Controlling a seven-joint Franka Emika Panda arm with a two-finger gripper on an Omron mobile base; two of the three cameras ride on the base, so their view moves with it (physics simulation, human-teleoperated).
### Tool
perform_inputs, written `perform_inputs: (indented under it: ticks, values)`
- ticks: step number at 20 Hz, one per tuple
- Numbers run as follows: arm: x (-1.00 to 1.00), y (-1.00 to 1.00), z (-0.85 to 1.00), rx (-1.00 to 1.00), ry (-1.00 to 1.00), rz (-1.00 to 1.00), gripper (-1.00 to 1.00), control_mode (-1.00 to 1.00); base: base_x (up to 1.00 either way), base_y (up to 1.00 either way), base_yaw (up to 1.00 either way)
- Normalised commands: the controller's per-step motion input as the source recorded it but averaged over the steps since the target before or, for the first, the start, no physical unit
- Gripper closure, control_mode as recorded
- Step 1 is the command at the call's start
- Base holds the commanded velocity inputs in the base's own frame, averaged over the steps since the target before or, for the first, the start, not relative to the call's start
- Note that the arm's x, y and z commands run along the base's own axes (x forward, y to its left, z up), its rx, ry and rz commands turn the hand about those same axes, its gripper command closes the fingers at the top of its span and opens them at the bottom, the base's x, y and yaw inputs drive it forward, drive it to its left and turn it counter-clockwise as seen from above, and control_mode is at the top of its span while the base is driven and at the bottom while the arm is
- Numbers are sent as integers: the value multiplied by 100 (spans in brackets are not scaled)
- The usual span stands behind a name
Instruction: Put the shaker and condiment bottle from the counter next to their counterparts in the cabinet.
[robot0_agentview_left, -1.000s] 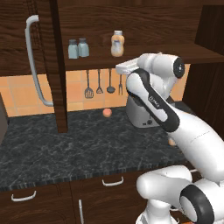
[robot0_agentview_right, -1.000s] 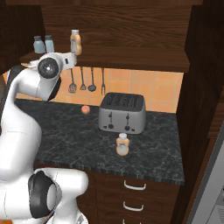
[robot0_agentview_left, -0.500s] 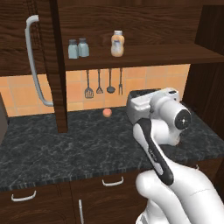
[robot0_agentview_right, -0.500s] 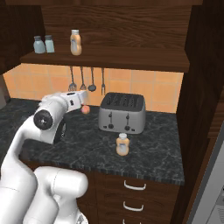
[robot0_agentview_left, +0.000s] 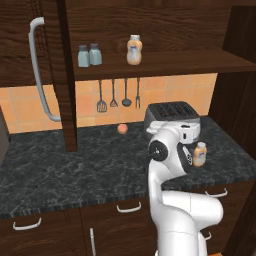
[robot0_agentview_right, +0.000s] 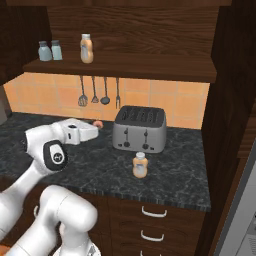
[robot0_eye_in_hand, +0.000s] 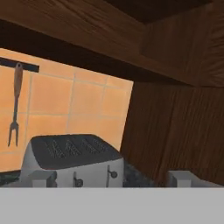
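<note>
I've got the gripper (robot0_agentview_right: 95, 131) spread wide, holding nothing, high over the tabletop (robot0_agentview_right: 90, 170) in front of the toaster (robot0_agentview_right: 139, 129). Condiment bottle (robot0_agentview_right: 140, 165) stands on the tabletop in front of the toaster, apart from the gripper. On the cabinet (robot0_agentview_left: 160, 60) shelf: two shakers (robot0_agentview_left: 89, 55) w/ another orange bottle (robot0_agentview_left: 133, 50) nearby.

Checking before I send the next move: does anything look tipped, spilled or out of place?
Nothing tipped or spilled. One condiment bottle stands upright on the counter before the toaster, not yet shelved; two shakers and another bottle stand upright in the cabinet.
</note>
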Motion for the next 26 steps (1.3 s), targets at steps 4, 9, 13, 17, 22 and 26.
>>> perform_inputs:
  ticks: [4, 9, 13, 17, 22, 26]
  values:
    - [33, -56, -70, 13, 2, -40, -100, -100, 0, 0, 0]
    - [6, -41, -99, 17, -5, -15, -100, -100, 0, 0, 0]
    - [-9, 0, -18, 5, -7, -36, -100, -100, 0, 0, 0]
    - [-27, -16, -9, 2, -2, -47, -100, -100, 0, 0, 0]
    - [-25, -38, -10, 0, 1, -20, -100, -100, 0, 0, 0]
    - [-5, -14, -21, 1, 7, 1, -100, -100, 0, 0, 0]
